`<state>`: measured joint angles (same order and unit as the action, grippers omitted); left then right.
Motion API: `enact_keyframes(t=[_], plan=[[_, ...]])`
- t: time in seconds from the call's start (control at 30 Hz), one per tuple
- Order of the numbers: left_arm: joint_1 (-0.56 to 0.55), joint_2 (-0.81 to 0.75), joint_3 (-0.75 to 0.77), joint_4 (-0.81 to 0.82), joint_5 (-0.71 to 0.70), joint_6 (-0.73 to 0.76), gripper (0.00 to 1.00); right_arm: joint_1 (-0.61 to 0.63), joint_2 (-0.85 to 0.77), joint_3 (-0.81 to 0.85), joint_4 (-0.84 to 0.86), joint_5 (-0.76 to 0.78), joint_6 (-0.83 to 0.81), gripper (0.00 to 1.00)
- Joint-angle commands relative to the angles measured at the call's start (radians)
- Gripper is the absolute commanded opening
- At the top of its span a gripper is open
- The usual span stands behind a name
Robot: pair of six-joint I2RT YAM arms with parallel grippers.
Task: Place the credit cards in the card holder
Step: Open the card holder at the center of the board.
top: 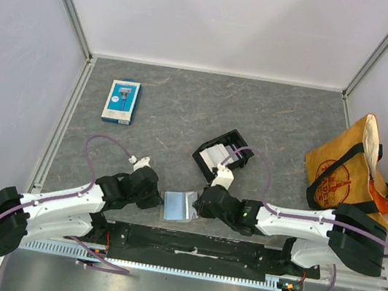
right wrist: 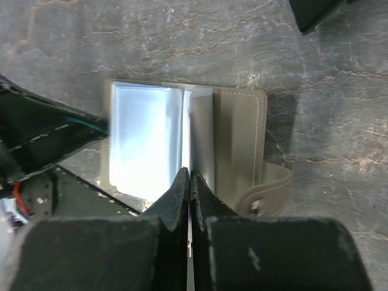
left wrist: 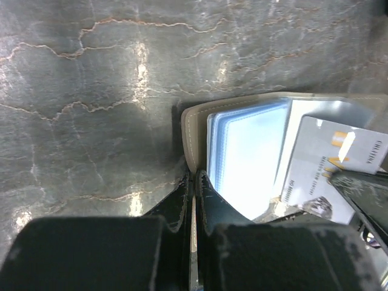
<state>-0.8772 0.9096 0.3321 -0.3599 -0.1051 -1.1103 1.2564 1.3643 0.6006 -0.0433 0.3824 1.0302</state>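
The card holder point(top: 178, 206) lies open near the front edge of the table, its clear pockets facing up between my two grippers. My left gripper point(top: 159, 200) is shut on the tan cover at the holder's left edge point(left wrist: 193, 130). My right gripper point(top: 199, 204) is shut on a white credit card point(left wrist: 330, 160), which stands tilted over the right-hand pockets point(right wrist: 200, 133). In the right wrist view the card shows only edge-on between the jaws point(right wrist: 190, 179). More credit cards point(top: 218, 155) sit in a black tray point(top: 238, 136) behind the holder.
A blue-and-white retail pack point(top: 121, 100) lies at the back left. A tan tote bag point(top: 352, 174) with black straps stands at the right. The holder's strap with a snap point(right wrist: 267, 191) sticks out to the right. The arms' base rail point(top: 185, 247) runs just in front of the holder.
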Motion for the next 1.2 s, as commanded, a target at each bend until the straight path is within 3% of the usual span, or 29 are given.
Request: enact_keyframes(t=[0.0,0.37,0.77,1.17], plan=[[-0.002,0.041,-0.025,0.07,-0.024,-0.025,0.02,-0.049,-0.063,-0.097,0.253,-0.148,0.044,0.0],[-0.002,0.08,-0.039,0.111,-0.024,-0.013,0.02,-0.126,-0.041,-0.185,0.422,-0.254,0.082,0.0],[-0.002,0.087,-0.034,0.107,-0.025,-0.005,0.02,-0.153,-0.088,-0.22,0.37,-0.212,0.074,0.0],[-0.002,0.091,-0.031,0.107,-0.021,0.004,0.02,-0.153,-0.011,-0.216,0.385,-0.235,0.077,0.0]])
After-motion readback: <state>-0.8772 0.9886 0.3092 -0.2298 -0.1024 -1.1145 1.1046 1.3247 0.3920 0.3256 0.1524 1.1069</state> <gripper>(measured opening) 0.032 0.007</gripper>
